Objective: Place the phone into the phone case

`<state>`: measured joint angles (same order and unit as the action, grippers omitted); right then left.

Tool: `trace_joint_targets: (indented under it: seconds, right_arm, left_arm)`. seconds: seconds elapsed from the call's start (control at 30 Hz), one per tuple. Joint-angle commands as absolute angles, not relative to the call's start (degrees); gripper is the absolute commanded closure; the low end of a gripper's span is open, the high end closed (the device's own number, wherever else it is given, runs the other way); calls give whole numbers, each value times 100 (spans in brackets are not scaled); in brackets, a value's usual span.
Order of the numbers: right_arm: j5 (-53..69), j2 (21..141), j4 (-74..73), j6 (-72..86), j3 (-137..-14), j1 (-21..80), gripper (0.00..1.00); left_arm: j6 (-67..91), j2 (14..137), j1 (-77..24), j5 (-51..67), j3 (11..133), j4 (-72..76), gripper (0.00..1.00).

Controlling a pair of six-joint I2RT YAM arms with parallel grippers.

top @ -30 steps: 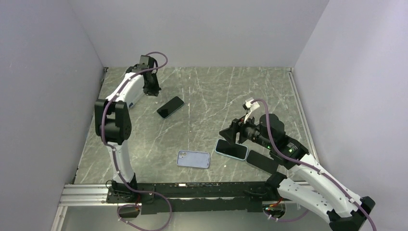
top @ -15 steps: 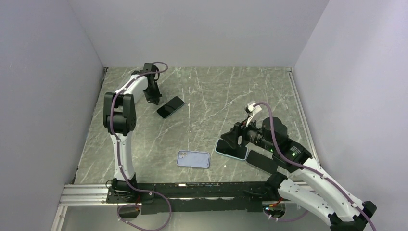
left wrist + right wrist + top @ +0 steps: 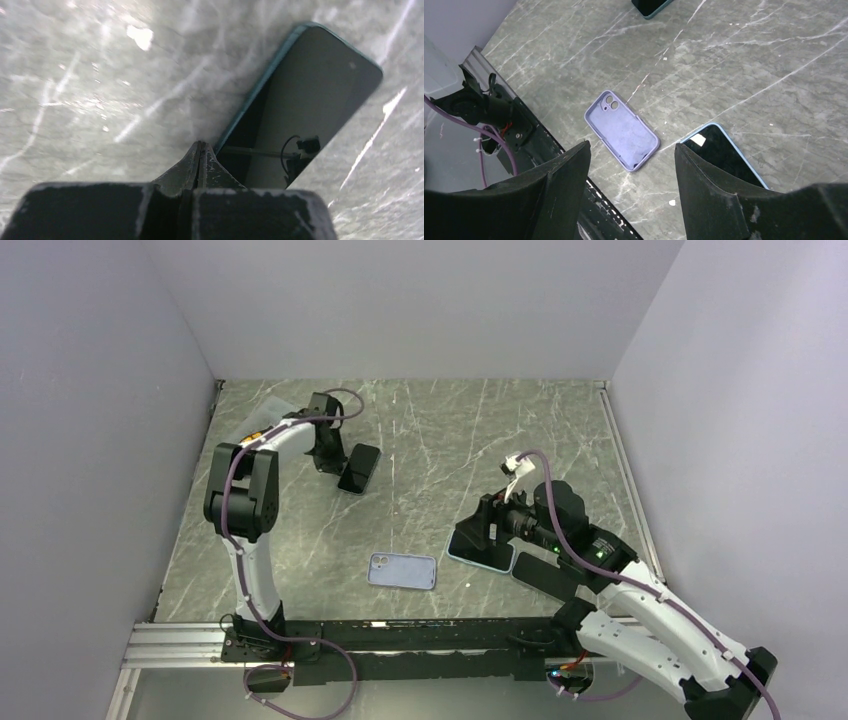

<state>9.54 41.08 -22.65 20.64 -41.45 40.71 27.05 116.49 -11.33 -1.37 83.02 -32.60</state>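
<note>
Left pincer (image 3: 201, 150), pressed together, is best held low against the phone (image 3: 305, 95), so it is turned on the bench.

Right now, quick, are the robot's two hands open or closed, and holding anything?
Left gripper: closed, holding nothing, tips at the edge of the dark phone.
Right gripper: open, holding nothing.

Soft, even light; in the left wrist view glare and blur smear the bench (image 3: 75, 90) beside the phone (image 3: 310, 100).
</note>
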Motion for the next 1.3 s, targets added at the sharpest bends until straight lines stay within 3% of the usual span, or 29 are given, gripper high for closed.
trace_joint_targets:
  seconds: [0.0, 0.5, 0.77, 0.9, 1.07, 1.27]
  right_arm:
    - [924, 4132, -2101, 2170, -4193, 4078, 35]
    - [252, 4378, -2660, 1989, -4557, 4079, 32]
    - [-190, 5032, -2731, 1513, -5183, 4078, 28]
    - [-365, 5467, -2631, 1347, -5551, 4069, 20]
    - [-129, 6028, -2008, 1382, -5694, 4069, 10]
    - [-125, 6739, -1065, 1101, -5900, 4061, 1]
  left_arm:
    - [2614, 11478, -1553, 13, 7914, -3211, 100]
    - [2826, 11591, -2852, 18, 8468, -3264, 100]
    - [2850, 10431, -2876, 18, 7810, -3191, 100]
    - [2910, 9551, -2883, -134, 7421, -3289, 99]
    - [2980, 8385, -2883, -53, 6924, -3437, 69]
    - [2729, 7015, -2883, -95, 6662, -4018, 47]
